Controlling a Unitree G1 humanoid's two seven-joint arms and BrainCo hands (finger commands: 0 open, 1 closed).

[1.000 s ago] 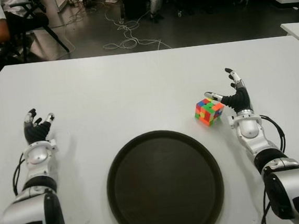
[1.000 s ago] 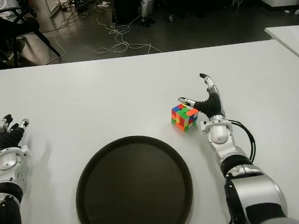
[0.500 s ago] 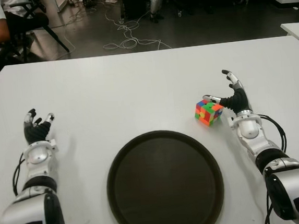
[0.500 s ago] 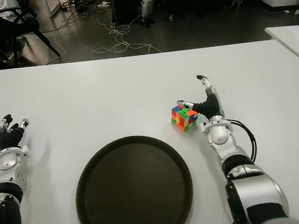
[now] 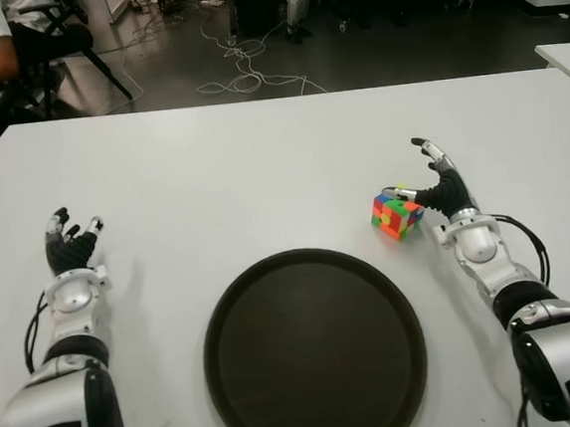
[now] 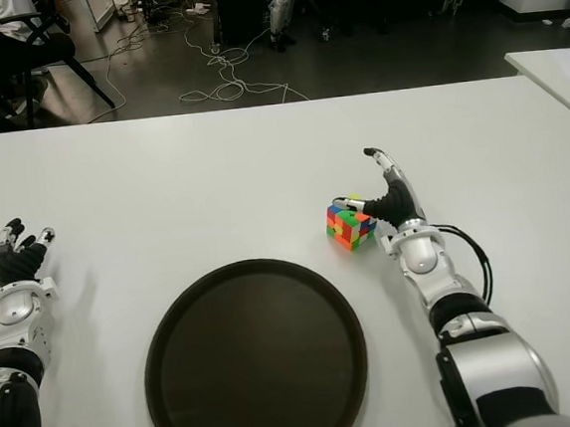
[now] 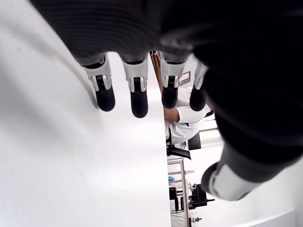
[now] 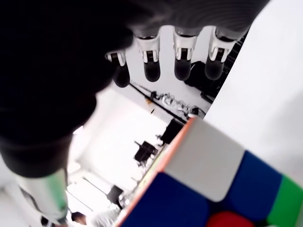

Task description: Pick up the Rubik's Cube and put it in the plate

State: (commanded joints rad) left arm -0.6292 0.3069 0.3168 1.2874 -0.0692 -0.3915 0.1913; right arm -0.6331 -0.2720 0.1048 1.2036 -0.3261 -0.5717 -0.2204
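Left eye view is showing the Rubik's Cube [image 5: 398, 213] standing on the white table [image 5: 261, 166], just beyond the far right edge of the dark round plate [image 5: 314, 348] and not inside it. The right hand [image 5: 435, 182] is sitting just to the right of the cube, with the thumb reaching over its top and the other fingers [image 8: 182, 61] stretched out and apart, so nothing is being held yet. In the right wrist view the cube is filling the space in front of the palm, very close.

I am judging that the step in hand is the closing of the grasp. To do it well, the hand should be bringing the fingers down past the far face while the thumb is pressing the near face, so that two opposite flat sides are being squeezed, not a corner. Closing slowly should avoid pushing the cube away over the smooth table.

The left hand [image 5: 68, 247] is showing far to the left of the plate, its fingers relaxed and holding nothing
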